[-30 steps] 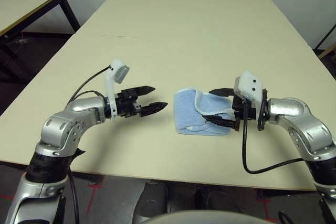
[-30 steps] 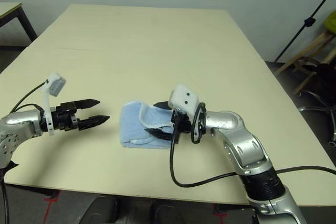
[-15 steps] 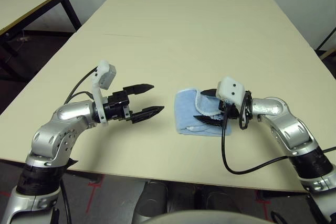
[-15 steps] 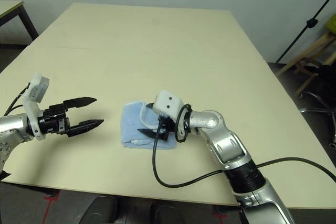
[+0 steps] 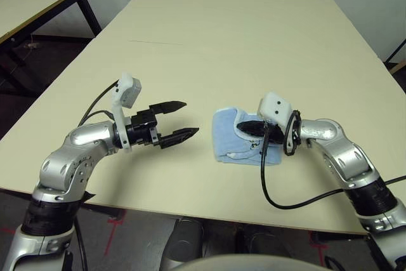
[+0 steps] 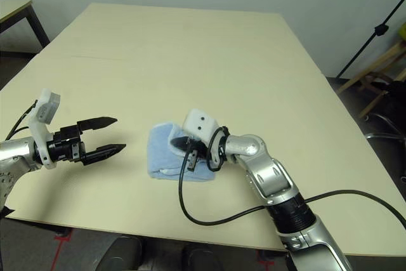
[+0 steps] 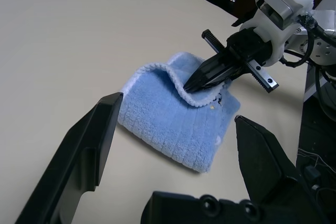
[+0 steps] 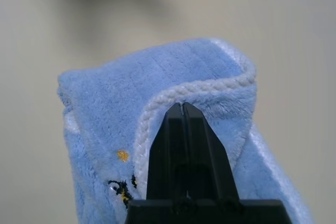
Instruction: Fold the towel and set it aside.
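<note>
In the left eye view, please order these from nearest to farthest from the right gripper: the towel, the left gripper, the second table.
1. The towel: at the right gripper, whose closed tips are at its white-edged fold.
2. The left gripper: open, beyond the towel, on the robot's left.
3. The second table: far left corner, behind everything.

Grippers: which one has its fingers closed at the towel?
The right gripper, fingers shut together at the towel's white-stitched edge. The left gripper hangs open, apart from the cloth.

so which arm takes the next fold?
Right, probably. Its fingers are shut at the towel's white edge. The left gripper hangs open, apart from the cloth.
</note>
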Motion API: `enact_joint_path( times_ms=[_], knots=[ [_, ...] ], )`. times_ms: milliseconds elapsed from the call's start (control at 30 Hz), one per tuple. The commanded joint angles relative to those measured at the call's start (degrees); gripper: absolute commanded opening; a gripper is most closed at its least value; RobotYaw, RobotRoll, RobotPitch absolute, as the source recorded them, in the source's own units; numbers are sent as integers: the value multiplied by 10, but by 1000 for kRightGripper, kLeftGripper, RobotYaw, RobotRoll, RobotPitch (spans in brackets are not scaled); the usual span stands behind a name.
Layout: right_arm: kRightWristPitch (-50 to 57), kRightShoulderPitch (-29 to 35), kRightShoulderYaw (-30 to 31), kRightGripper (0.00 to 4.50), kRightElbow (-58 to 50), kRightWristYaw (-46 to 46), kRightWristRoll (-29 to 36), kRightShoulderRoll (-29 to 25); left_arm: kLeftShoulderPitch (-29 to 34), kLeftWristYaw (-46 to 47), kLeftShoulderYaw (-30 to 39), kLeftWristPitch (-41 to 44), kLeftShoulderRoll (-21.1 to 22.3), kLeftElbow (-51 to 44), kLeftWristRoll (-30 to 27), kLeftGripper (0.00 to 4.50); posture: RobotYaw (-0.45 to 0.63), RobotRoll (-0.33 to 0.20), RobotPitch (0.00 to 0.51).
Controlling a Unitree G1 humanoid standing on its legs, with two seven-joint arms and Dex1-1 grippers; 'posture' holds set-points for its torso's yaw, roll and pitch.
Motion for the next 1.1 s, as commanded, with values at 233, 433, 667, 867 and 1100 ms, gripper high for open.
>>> enact_joint_path(
  times_ms=[233, 433, 667, 867, 1100],
  knots=[
    [19, 27, -22, 15, -7, -6, -9, -37, -18, -9, -19, -1, -8, 17, 5, 4500, 141, 0, 88],
    [25, 37, -50, 15, -2, -21, -15, -65, -14, -18, -17, -2, -8, 23, 2, 4500, 135, 0, 89],
    [18, 55, -110, 15, 3, -14, 2, -113, -17, -15, -19, 0, -11, 25, 4, 4500, 127, 0, 93],
    [93, 59, -178, 15, -43, -16, 111, -67, -27, -13, -23, 4, -17, 29, 4, 4500, 110, 0, 96],
    [130, 72, -172, 15, -86, -10, 166, -51, -32, -17, -26, 1, -20, 37, 6, 4500, 110, 0, 97]
  ],
)
